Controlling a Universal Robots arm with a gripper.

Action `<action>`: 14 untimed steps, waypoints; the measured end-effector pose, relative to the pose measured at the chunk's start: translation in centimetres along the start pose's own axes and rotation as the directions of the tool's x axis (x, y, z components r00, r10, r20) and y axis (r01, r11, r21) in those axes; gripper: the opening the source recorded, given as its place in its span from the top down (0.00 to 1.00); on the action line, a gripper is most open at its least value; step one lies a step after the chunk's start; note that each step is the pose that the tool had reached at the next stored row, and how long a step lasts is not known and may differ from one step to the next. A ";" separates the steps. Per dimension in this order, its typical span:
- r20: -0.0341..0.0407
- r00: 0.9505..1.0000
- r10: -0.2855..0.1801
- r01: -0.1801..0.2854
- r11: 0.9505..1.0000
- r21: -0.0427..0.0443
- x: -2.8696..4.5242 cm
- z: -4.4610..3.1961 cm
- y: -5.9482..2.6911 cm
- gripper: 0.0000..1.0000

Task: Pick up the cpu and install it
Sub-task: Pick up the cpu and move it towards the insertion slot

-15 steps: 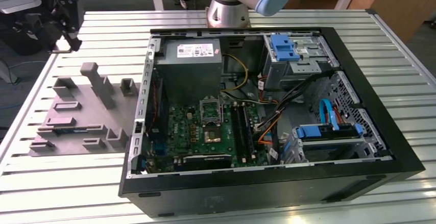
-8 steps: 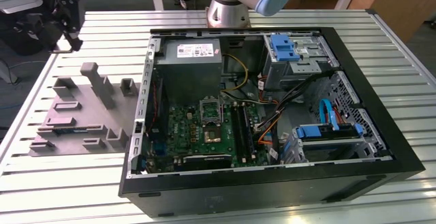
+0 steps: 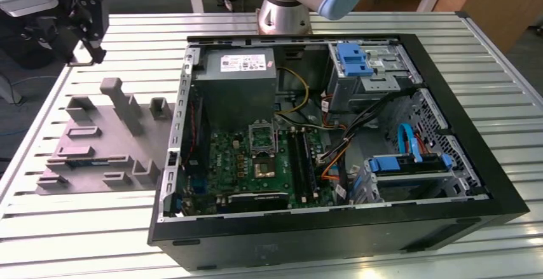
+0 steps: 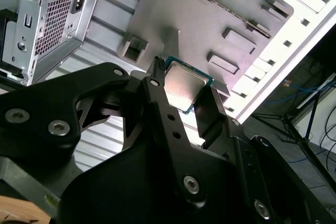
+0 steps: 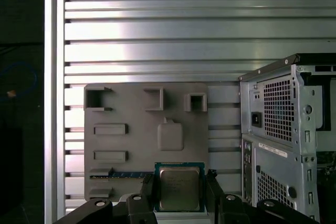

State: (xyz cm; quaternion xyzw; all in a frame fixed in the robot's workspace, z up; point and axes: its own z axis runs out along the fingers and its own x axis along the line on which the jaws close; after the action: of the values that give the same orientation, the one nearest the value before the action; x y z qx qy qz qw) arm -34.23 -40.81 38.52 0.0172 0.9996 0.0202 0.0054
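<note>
**Chip pinched by its edges, held off the fixture**

Exterior view: the black two-fingered gripper (image 3: 90, 34) hangs over the slatted aluminium table (image 3: 85, 228), near the grey moulded fixture plate (image 3: 102, 145). The open black tower PC case (image 3: 339, 236) lies well apart from the jaws. So does the metal-framed rectangular socket (image 3: 261, 138) on the green motherboard inside it.

Second wrist view: the jaws are clenched on the cpu (image 4: 185, 86), a small flat square chip with a silvery-grey metal top and a thin greenish rim. It sits between the fingertips (image 4: 159, 95), gripped by two opposite edges. The fixture plate lies beyond the jaws, apart from the chip.

First wrist view: the cpu (image 5: 179, 187) sits square between the jaws with its metal lid towards the camera. The plate's pockets lie straight beyond them, and the case's perforated grey rear panel (image 5: 283, 129) stands off to one side of the jaws.

Handling, as a judgement: the chip looks light and rigid. Its smooth lid is likely slippery, and its thin edges give little purchase. The underside contacts are probably delicate, so the two opposite edges are the right place to hold it. The grip should be firm without crushing, and the chip kept level.
</note>
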 end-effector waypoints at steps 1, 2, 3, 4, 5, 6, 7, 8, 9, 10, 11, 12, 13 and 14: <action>0.000 1.000 0.000 0.000 1.000 0.000 -0.12 0.00 0.00 0.53; 0.000 1.000 0.000 0.000 1.000 0.000 -0.23 0.00 0.01 0.53; 0.000 1.000 0.000 0.000 1.000 0.000 -0.35 0.00 0.01 0.53; 0.000 1.000 0.000 0.000 1.000 0.000 -0.45 0.01 0.02 0.53; 0.000 1.000 0.000 0.000 1.000 0.000 -0.55 0.01 0.02 0.53; 0.000 1.000 0.000 0.000 1.000 0.000 -0.64 0.01 0.02 0.53; 0.000 1.000 0.000 0.000 1.000 0.000 -0.74 0.01 0.03 0.53; 0.000 1.000 0.000 0.000 1.000 0.000 -0.83 0.01 0.03 0.53; 0.000 1.000 0.000 0.000 1.000 0.000 -0.91 0.01 0.03 0.53; 0.000 1.000 0.000 0.000 1.000 0.000 -0.98 0.01 0.03 0.53; 0.000 1.000 0.000 0.000 1.000 0.000 -1.05 0.01 0.04 0.53; 0.000 1.000 0.000 0.000 1.000 0.000 -1.12 0.01 0.04 0.53; 0.000 1.000 0.000 0.000 1.000 0.000 -1.19 0.01 0.04 0.53; 0.000 1.000 0.000 0.000 1.000 0.000 -1.26 0.02 0.04 0.53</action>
State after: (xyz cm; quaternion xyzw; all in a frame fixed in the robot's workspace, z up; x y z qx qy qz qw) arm -32.96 -40.81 38.52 0.0172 0.9996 0.0202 0.0054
